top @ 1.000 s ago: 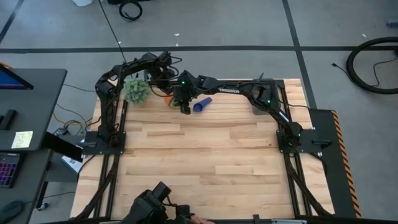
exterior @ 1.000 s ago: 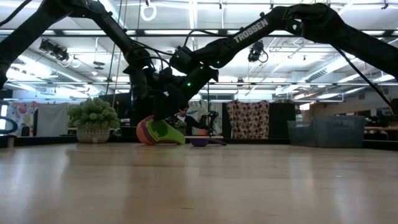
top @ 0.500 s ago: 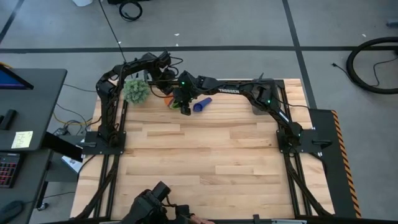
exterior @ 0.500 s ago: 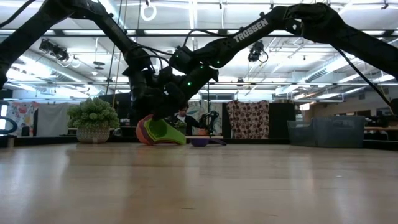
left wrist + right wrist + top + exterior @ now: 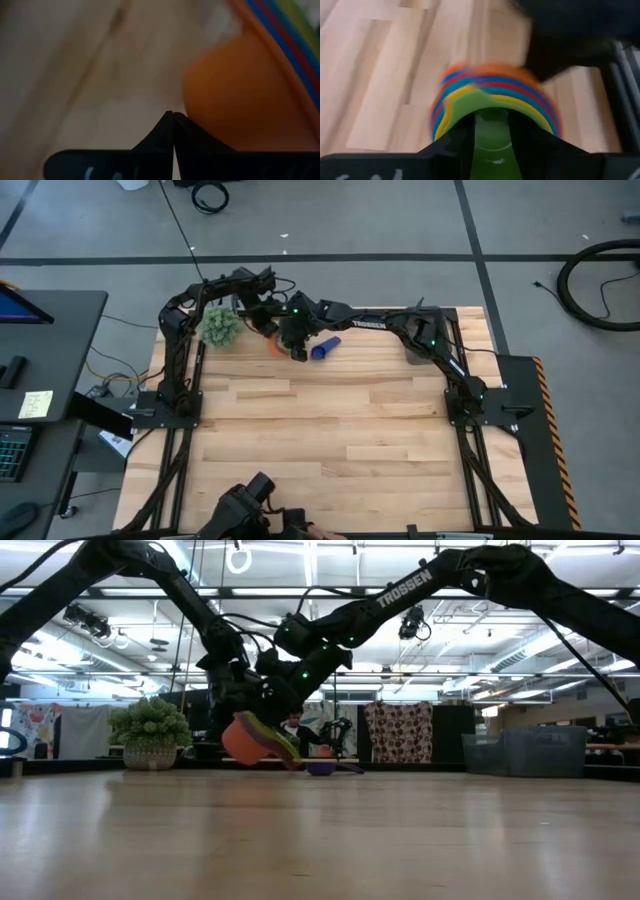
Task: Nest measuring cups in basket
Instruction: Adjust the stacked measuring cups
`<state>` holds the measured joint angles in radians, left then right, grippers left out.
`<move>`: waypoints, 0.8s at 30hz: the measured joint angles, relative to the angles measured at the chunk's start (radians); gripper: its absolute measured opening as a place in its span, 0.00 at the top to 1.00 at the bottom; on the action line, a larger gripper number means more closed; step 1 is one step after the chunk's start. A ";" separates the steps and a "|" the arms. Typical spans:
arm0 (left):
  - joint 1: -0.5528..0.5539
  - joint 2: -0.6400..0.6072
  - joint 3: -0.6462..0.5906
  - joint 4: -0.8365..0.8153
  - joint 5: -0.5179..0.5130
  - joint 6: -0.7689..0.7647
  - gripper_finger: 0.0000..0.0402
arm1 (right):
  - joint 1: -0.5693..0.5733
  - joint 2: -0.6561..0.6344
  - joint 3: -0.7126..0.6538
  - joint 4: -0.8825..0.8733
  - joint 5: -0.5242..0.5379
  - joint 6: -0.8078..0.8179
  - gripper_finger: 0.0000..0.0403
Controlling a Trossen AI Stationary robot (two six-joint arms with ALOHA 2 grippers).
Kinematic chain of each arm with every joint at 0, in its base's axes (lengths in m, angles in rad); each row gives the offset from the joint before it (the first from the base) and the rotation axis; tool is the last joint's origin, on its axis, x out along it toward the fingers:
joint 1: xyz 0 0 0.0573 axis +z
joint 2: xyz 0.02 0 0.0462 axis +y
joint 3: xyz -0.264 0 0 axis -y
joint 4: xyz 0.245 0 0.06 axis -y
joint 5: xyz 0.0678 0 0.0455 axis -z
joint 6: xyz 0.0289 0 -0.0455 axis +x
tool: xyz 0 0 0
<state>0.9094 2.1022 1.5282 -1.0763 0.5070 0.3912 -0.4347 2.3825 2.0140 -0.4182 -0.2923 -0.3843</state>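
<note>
The nested measuring cups (image 5: 252,738) hang tilted just above the table (image 5: 330,440) at its far side, right of the plant ball (image 5: 219,326). The right gripper (image 5: 490,131) is clamped on their green handle (image 5: 491,140). The left gripper (image 5: 173,131), fingers pressed together, touches the orange cup (image 5: 240,95). White letters "TROSSEN" mark the right arm (image 5: 404,589). A dark blue cup (image 5: 324,347) lies just right of the stack.

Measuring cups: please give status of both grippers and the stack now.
Left gripper shut beside orange cup. Right gripper holds nested measuring cups by green handle, tilted, off table. Basket at far right of table.
</note>
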 joint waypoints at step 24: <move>-0.031 0.084 0.009 -0.112 0.050 0.043 0.98 | -0.016 -0.009 0.031 -0.101 0.010 -0.036 0.71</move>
<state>0.8783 2.1860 1.5375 -1.1878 0.5566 0.4342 -0.4503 2.3740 2.0454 -0.5193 -0.2820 -0.4202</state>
